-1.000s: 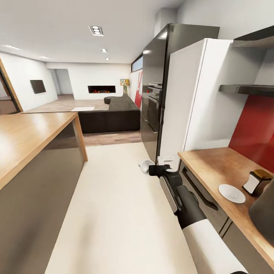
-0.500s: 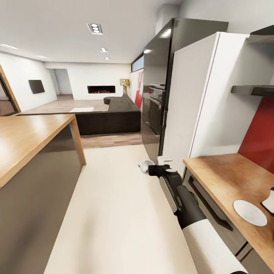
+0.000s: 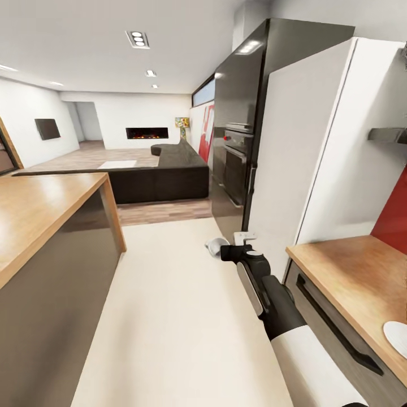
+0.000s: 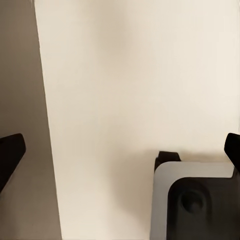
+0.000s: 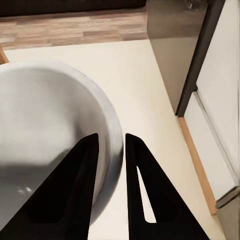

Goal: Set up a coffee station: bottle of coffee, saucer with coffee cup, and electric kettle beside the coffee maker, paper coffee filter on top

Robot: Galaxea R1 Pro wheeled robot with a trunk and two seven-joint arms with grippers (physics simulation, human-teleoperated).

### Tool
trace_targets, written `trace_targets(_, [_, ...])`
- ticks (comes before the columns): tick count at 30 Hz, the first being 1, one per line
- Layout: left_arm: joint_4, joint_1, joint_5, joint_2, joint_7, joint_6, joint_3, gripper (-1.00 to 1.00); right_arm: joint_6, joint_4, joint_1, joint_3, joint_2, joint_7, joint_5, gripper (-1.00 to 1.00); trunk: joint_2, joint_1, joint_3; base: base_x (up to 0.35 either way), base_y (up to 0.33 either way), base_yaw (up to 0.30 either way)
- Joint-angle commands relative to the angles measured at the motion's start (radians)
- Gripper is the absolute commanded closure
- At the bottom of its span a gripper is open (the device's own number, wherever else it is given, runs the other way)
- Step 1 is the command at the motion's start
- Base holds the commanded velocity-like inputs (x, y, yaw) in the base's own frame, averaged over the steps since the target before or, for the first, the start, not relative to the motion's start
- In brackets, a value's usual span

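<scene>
Right gripper was clamped on the rim of the coffee cup: one finger inside the bowl, the other outside, wall pinched between them. In the head view the cup sat at the end of the outstretched right arm, held in the air over the cream floor, just in front of the tall white cabinet. Left gripper: two dark fingertips showed at opposite edges of the left wrist view, spread wide, nothing between them but floor. Counts: one cup, one saucer, cut by the frame edge, lying on the kitchen countertop well apart from the cup. One kitchen shelf on the wall above the red backsplash. One island counter on the left
</scene>
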Motion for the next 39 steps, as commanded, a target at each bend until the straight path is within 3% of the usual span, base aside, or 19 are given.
trace_targets(1, [0.002, -0.001, -0.011, -0.001, -0.007, -0.017, 0.006, -1.00, 0.003, -0.001, -0.001, 0.002, 0.000, -0.008, -0.011, 1.00, -0.002, 0.001, -0.002, 0.331, 0.023, -0.245])
trace_targets(5, [0.007, 0.001, -0.017, -0.001, -0.013, -0.080, -0.003, -1.00, 0.003, -0.001, -0.001, 0.002, 0.000, -0.008, -0.011, 1.00, -0.002, 0.001, -0.002, 0.334, 0.008, -0.257])
trace_targets(20, [0.008, 0.001, -0.011, -0.001, -0.017, -0.092, 0.001, -1.00, 0.003, -0.001, -0.001, 0.002, 0.000, -0.008, -0.012, 1.00, -0.002, 0.001, -0.002, 0.330, 0.034, -0.254])
trace_targets(39, [0.011, 0.001, -0.013, -0.001, -0.017, -0.092, 0.001, -1.00, 0.003, -0.001, -0.001, 0.005, 0.001, -0.006, -0.012, 1.00, -0.002, 0.001, -0.001, 0.285, 0.198, -0.045])
